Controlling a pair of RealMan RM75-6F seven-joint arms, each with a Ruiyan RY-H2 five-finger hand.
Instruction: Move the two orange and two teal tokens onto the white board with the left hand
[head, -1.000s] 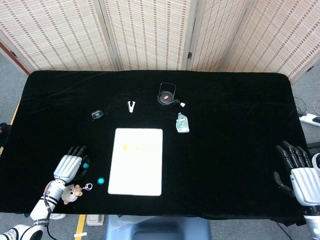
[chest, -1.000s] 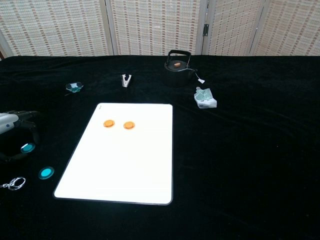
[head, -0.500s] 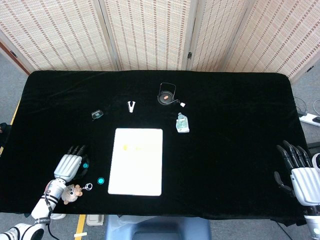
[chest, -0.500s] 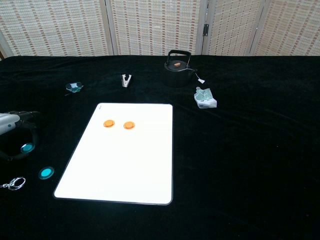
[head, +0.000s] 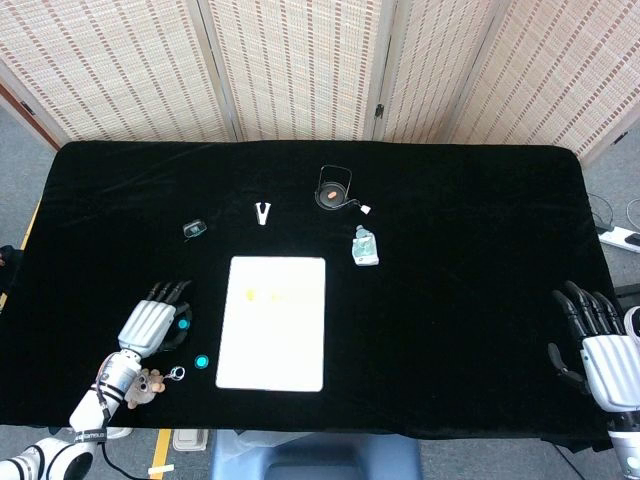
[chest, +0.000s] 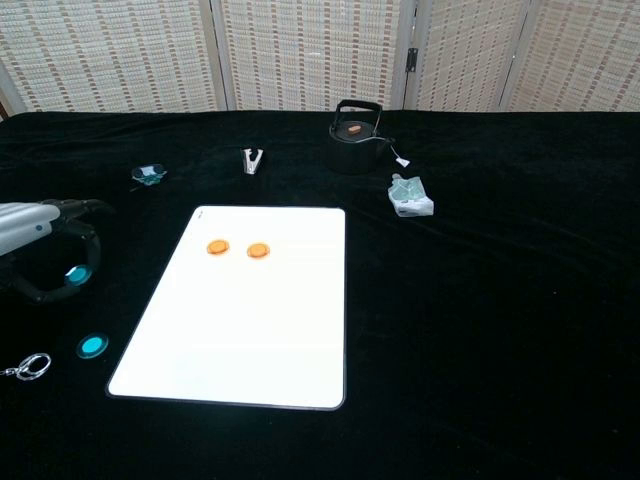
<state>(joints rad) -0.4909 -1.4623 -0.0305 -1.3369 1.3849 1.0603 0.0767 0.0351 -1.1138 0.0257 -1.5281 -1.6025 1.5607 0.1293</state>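
Around the flat white rectangular board (chest: 245, 310), on the black cloth-covered table (chest: 500, 300), lie several unrelated things: a small black kettle with an arched handle (chest: 354, 132) with a white tag just beside it, a crumpled pale green packet (chest: 409, 195) near the kettle, a small silver V-shaped clip (chest: 252, 160) beyond the board's far edge, and a little teal-glass piece (chest: 148, 174) to the far left. A metal key ring (chest: 30, 367) lies near the front left corner; the head view shows a small brown plush charm (head: 147, 384) attached next to it, which the chest view cuts off.

Nothing lies between the board and the tokens. Two round orange tokens (chest: 237, 248) sit side by side on the board's far part. One round teal token (chest: 92, 346) lies on the cloth just left of the board. The other teal token (chest: 76, 274) is pinched in the left hand (head: 153, 323), thumb curled under it, left of the board.

The right hand (head: 597, 345) shows only in the head view, at the table's right edge, fingers spread and holding nothing.
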